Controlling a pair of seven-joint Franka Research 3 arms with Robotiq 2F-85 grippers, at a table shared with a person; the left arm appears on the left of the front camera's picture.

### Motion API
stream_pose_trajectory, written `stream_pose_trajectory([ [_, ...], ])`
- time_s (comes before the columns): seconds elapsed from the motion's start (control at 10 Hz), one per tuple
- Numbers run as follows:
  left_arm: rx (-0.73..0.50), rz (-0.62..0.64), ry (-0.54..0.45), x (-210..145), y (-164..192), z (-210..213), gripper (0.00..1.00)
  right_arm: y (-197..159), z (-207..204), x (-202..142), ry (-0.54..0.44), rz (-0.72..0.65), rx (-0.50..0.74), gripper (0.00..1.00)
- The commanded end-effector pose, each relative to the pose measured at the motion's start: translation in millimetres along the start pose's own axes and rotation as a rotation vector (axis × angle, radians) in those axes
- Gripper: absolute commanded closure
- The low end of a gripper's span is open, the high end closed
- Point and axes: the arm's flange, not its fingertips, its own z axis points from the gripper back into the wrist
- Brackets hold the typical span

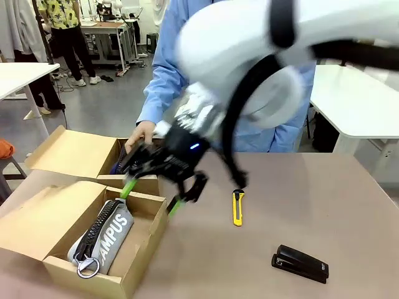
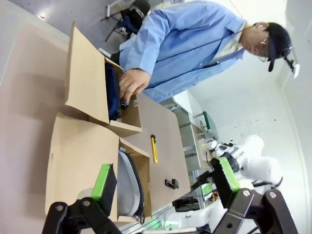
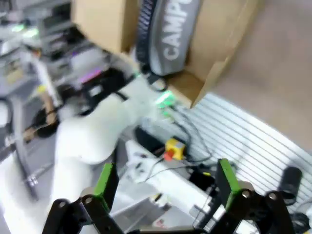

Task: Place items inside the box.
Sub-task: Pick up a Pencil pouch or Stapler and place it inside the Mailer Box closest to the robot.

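Brown tabletop (image 1: pixel 312 199) bearing cardboard boxes (image 1: pixel 75 274), white side tables (image 1: pixel 361 99), grey floor (image 1: pixel 106 106)

Front, two wrists; shared box (image 1: pixel 146 252)

The cardboard box (image 1: pixel 151 244) stands open, its flaps spread outward. Inside it lies the grey pouch (image 1: pixel 111 232), with its ring pull (image 1: pixel 88 268) toward the box's near wall. Over the box's far right corner hangs the right gripper (image 1: pixel 151 196), jaws wide apart and nothing between them. A person's hand (image 1: pixel 140 133) is in a second open box, behind the first. Right of the box lies the yellow utility knife (image 1: pixel 237 207); farther right, well apart from the box, lies a black stapler (image 1: pixel 300 263).
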Motion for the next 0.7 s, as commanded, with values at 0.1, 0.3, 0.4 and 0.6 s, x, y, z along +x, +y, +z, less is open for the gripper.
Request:
stream_pose_trajectory([
  [0.1, -0.017, -0.016, -0.009, 1, -2, -1, 0.00, -145, 123, -68, -0.042, -0.017, 0.472, 0.00],
  [0.3, -0.017, -0.016, -0.009, 1, -2, -1, 0.00, -239, 172, -106, -0.267, -0.146, 0.687, 0.00],
  [0.4, -0.017, -0.016, -0.009, 1, -2, -1, 0.00, -286, 177, -122, -0.306, -0.197, 0.774, 0.00],
  [0.6, -0.017, -0.016, -0.009, 1, -2, -1, 0.00, -363, 155, -161, -0.221, -0.116, 0.863, 0.00],
])
